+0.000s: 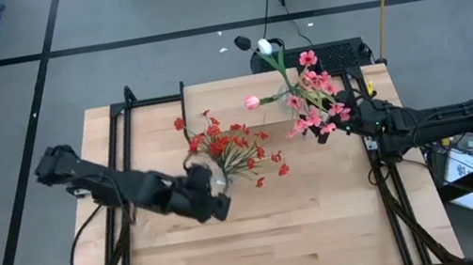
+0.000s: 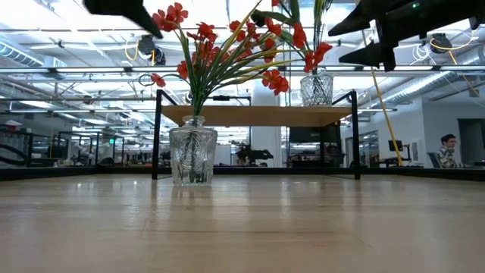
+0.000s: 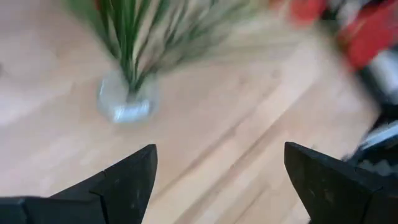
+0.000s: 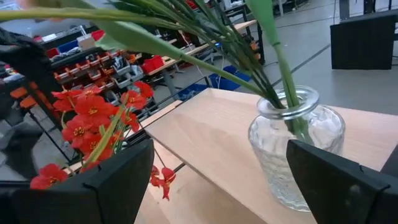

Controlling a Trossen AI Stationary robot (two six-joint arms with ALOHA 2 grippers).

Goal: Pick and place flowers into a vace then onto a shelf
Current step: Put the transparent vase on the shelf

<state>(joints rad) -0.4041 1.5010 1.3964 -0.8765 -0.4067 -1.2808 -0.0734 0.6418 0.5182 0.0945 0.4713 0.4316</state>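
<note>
Open workshop hall behind, glass partitions and strip lights; pale wooden tabletop (image 1: 307, 216) in front. On the tabletop, left of centre: a clear glass vase (image 2: 192, 154) holding sprays of red flowers (image 2: 227, 53). Farther back, on the raised shelf (image 2: 258, 114): a second glass vase (image 4: 297, 149) with pink flowers (image 1: 315, 99) and tulip buds. Left gripper (image 3: 217, 180) hanging just near of the red-flower vase, fingers spread wide, gripping nothing. Right gripper (image 4: 217, 180) beside the shelf vase at the right, fingers likewise apart, nothing between them. Seated person (image 2: 449, 150) far right in the background.
</note>
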